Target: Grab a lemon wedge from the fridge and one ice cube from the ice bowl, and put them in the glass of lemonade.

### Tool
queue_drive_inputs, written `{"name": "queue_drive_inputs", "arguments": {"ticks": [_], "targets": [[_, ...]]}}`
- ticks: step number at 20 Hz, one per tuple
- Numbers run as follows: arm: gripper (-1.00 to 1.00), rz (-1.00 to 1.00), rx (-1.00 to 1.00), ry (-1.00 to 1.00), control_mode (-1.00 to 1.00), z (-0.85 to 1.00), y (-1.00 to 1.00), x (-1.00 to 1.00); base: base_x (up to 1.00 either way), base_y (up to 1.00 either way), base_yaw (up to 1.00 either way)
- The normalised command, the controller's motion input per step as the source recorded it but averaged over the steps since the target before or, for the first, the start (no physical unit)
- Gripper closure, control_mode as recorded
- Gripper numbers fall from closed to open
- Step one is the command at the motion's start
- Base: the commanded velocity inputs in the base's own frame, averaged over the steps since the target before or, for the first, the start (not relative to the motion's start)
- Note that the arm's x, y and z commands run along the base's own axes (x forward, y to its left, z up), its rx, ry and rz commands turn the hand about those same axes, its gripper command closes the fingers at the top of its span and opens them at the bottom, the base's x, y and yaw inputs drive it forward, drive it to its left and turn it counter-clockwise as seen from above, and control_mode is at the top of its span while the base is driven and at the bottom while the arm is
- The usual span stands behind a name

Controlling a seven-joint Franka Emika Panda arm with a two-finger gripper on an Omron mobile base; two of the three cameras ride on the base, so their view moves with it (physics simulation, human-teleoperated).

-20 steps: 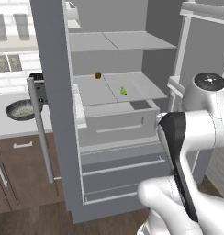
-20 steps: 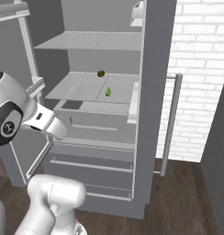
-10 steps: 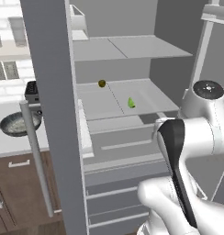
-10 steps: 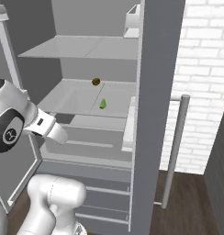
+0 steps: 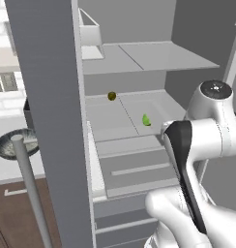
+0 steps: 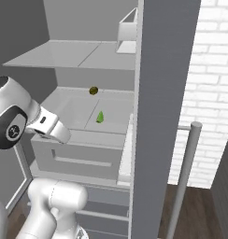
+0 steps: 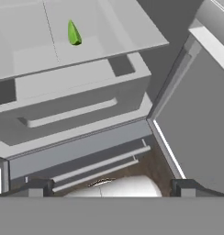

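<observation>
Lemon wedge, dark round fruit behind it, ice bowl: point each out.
lemon wedge (image 5: 146, 120), left base view, middle of the green piece.
dark round fruit (image 6: 93, 90), right base view, its centre.
ice bowl (image 5: 5, 145), left base view, speckled inside near the rim.

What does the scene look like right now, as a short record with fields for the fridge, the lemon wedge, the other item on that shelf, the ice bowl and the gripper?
fridge: doors open, pale shelves showing
lemon wedge: green, on the middle shelf, untouched
small dark round item: same shelf, farther back, apart from the wedge
ice bowl: on the counter left of the fridge
gripper: open, holding nothing, below the wedge's shelf
</observation>
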Motion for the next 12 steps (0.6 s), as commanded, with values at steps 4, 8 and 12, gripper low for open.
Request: {"name": "queue_drive_inputs", "arguments": {"ticks": [4, 8, 12], "targets": [[-1.0, 0.23, 0.0, -0.04, -1.0, 0.0, 0.0, 0.33, 0.0, 0.0, 0.0], [-1.0, 0.31, 0.0, 0.0, -1.0, 0.0, -0.17, 0.36, 0.0, 0.0, 0.0], [-1.0, 0.13, 0.0, 0.0, -1.0, 0.0, -0.07, 0.08, 0.0, 0.0, 0.0]]}}
